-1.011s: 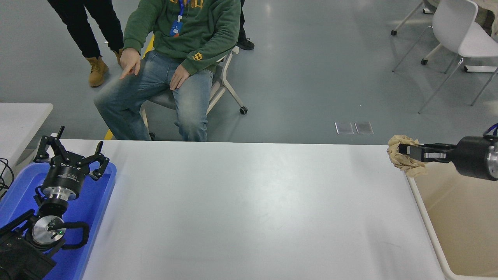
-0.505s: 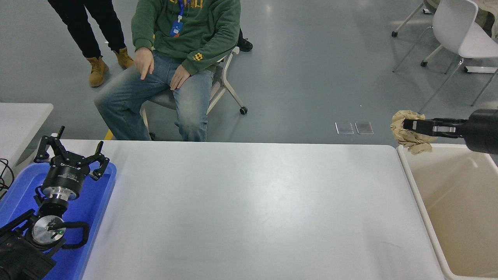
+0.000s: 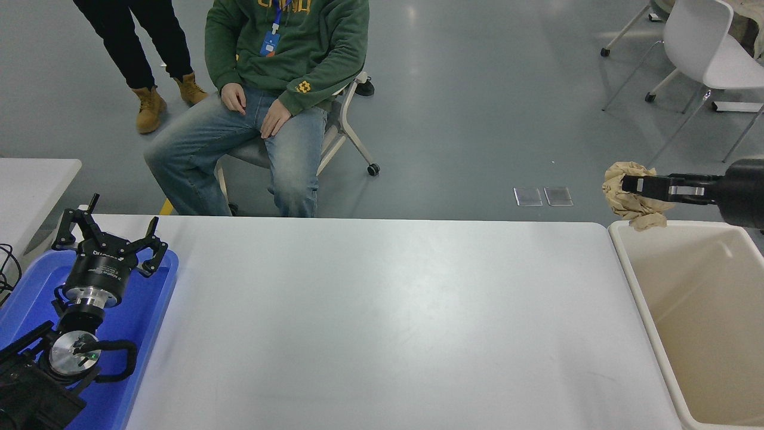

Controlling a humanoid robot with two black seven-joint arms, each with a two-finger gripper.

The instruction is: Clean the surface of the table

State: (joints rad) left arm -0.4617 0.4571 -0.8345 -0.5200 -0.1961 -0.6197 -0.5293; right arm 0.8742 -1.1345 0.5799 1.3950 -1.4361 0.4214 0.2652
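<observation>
The white table surface [image 3: 382, 322] fills the middle of the head view and is bare. My right gripper [image 3: 628, 184] comes in from the right edge, shut on a crumpled brown paper wad [image 3: 628, 200]. It holds the wad in the air above the far left corner of the beige bin [image 3: 704, 334], just past the table's right end. My left gripper [image 3: 107, 240] is parked open and empty at the lower left, over the blue tray [image 3: 152, 298].
A person in a green hoodie sits on a chair [image 3: 340, 131] at the table's far side, hands on thighs. Another person's legs [image 3: 137, 54] stand at top left. A smaller white table [image 3: 30, 179] is at the left edge. White chairs [image 3: 704, 48] stand at top right.
My right gripper has carried the paper wad up and slightly right, from the table's right corner to above the bin's far corner. The seated person's hand has moved back to the lap.
</observation>
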